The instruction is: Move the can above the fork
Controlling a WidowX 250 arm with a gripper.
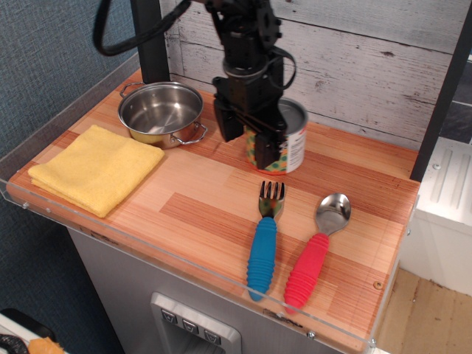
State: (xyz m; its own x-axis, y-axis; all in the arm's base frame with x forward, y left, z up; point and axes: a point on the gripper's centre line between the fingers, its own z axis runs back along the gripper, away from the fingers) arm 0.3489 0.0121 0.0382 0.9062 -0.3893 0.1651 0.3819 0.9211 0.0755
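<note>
Can (292, 140) sits clamped in the hand (251, 140), center frame, just above the fork (264, 237); settle it flat on the desk (199, 214) before letting go.

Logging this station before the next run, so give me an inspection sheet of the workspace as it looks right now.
Surface: wooden counter with a clear plastic edge guard.
Job's things: can upright, just behind the tines of the fork, which lies flat.
Clutter: steel pot at back left, yellow cloth at left, red-handled spoon beside the fork.
Gripper: gripper closed around the can.
Cables: black cable looping off the arm above the pot.
Surroundings: whitewashed plank wall behind.
</note>
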